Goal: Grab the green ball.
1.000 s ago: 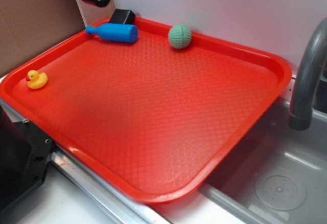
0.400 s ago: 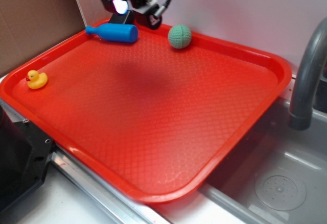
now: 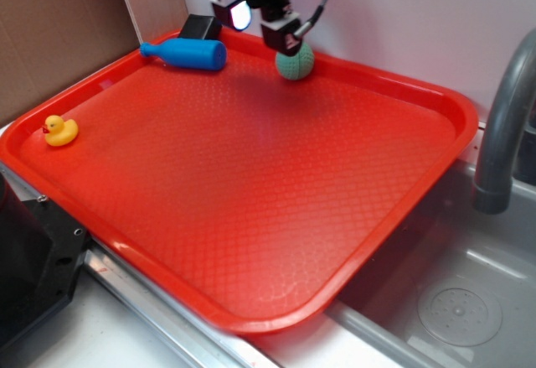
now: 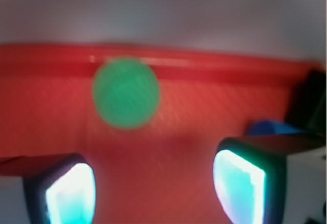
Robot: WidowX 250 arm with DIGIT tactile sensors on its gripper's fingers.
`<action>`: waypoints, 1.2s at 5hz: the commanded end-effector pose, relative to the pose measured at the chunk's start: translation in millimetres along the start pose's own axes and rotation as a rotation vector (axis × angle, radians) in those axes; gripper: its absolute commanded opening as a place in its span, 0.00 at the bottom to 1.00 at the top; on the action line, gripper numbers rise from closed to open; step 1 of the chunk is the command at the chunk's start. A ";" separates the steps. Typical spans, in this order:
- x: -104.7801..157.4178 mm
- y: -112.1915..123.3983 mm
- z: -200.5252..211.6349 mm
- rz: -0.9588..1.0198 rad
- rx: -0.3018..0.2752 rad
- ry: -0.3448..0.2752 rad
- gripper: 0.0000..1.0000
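The gripper (image 3: 263,23) is seen above the far edge of a red tray (image 3: 251,184), its jaws spread apart w/ nothing held between them. In the wrist view the two fingers (image 4: 66,193) are lit pale cyan at the bottom corners, a wide gap of bare tray betw. them.

The ball (image 3: 295,62), teal-green and ribbed, is set on the tray near its far rim, beside the white wall. In the exterior view it is partly covered by the gripper finger on the picture's right, which sits just in front of and above it; contact can't be told. In the wrist view the ball (image 4: 126,92) is shown blurred, ahead of the fingers and left of centre, not betw. them.

A blue pin (image 3: 186,54) is laid on its side near the tray's far left corner, well apart from the ball; a sliver of it is caught at the right of the wrist view. A yellow duck (image 3: 59,130) is placed at the tray's left edge. A grey tap (image 3: 505,125) and a sink (image 3: 452,292) are seen at right.
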State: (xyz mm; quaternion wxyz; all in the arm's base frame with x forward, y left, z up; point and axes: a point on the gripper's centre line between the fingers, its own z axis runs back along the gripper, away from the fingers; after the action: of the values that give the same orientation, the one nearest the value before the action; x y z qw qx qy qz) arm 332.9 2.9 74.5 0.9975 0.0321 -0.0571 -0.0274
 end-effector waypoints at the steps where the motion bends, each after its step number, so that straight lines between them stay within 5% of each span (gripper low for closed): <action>1: 34.8 -15.2 -23.3 -0.019 0.071 0.050 1.00; 2: 36.3 -31.2 -35.4 -0.042 0.155 0.077 1.00; 3: 32.0 -31.2 -28.7 -0.029 0.155 0.044 0.00; 6: 12.7 -8.9 9.2 0.015 0.099 -0.036 0.00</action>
State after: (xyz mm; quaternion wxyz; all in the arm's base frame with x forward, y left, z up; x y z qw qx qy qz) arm 337.5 -9.4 61.4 0.9957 0.0820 -0.0384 -0.0210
